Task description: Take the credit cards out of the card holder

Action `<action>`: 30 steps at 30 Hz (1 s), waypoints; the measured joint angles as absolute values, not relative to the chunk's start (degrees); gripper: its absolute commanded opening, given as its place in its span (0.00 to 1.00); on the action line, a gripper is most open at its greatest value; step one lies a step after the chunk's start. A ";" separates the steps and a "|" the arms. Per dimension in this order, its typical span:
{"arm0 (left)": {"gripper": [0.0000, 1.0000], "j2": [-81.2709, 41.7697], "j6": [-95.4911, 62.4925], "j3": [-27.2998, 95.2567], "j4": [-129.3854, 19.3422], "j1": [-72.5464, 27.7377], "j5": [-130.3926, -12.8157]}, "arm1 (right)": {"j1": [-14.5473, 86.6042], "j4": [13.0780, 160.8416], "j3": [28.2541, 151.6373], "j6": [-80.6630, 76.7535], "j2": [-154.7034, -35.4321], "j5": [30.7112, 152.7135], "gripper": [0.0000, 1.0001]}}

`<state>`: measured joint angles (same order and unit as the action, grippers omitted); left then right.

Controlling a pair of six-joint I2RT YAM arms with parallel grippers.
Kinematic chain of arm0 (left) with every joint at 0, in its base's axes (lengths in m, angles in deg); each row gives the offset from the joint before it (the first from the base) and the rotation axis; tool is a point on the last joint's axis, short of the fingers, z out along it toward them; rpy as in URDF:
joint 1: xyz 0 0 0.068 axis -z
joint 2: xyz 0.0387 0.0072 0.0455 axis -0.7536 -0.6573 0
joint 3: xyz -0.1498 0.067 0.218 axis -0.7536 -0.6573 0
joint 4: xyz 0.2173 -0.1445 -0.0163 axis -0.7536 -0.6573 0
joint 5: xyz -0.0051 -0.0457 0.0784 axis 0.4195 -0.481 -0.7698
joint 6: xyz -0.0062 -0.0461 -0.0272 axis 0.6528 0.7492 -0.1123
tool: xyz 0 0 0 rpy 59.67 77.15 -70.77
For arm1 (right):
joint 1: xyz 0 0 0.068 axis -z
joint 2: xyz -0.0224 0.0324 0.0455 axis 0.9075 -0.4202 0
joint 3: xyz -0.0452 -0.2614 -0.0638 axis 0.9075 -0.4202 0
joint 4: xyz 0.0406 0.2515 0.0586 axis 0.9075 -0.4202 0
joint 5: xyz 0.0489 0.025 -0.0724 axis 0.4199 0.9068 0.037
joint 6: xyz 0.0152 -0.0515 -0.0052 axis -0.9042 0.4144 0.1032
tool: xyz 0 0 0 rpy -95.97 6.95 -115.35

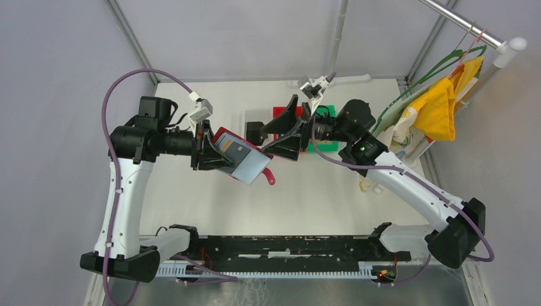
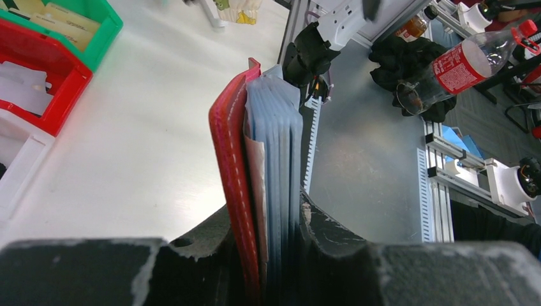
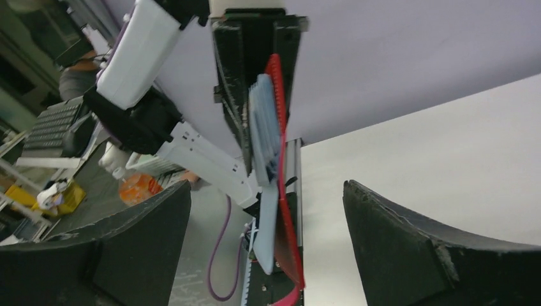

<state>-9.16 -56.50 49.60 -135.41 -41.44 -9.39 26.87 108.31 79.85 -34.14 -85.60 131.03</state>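
Holder (image 1: 245,167) is up in the air over the middle of the table (image 1: 191,210), open and tilted. Its red cover faces the far-right side, its grey-blue leaves the near-left, and the strap (image 1: 270,178) hangs off the lower right corner. I see one tan-and-grey card (image 1: 232,152) sitting in a pocket; I can't tell about any others.

Left gripper (image 2: 268,213) is clamped narrow on the holder's left edge. In the left wrist view the cover and the stack of leaves are pinched between both fingers. The left forearm lies level, pointing right, with the elbow out toward the left edge.

Right gripper (image 3: 266,191) has its jaws spread wide with nothing in them. From its wrist view I see the holder edge-on in the middle of the gap, with clear space to each finger. From the top its tips are just beside the holder's right edge, and I can't confirm contact. The right arm reaches in from the right and points left, facing the left gripper.

White surface shows between the holder and the near edge, and out to the left edge. The red bin (image 1: 279,113) and green bin (image 1: 324,147) sit by the far edge, partly behind the right gripper. A yellow cloth (image 1: 440,108) hangs past the right edge.
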 measured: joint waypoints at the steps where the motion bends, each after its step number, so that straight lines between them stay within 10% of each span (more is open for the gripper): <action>1: 0.02 -9.18 -56.68 49.60 -135.54 -41.44 -9.39 | 25.47 109.10 79.85 -34.36 -85.86 132.01 0.85; 12: 0.02 -9.60 -57.79 49.71 -137.99 -41.44 -9.30 | 18.68 102.65 80.29 -27.76 -89.08 132.89 0.54; 19: 0.02 -10.25 -57.79 50.34 -138.40 -41.44 -8.80 | 17.71 101.95 80.61 -27.30 -90.89 132.52 0.04; 23: 0.02 -10.25 -57.79 50.36 -138.49 -41.44 -8.80 | 17.63 102.49 80.64 -28.33 -90.91 132.43 0.06; 25: 0.02 -10.25 -57.84 50.36 -138.47 -41.44 -8.80 | 17.63 103.00 80.61 -29.51 -90.96 132.12 0.37; 30: 0.02 -10.30 -57.84 50.36 -138.51 -41.42 -8.86 | 17.21 107.43 80.40 -33.40 -91.98 131.80 0.37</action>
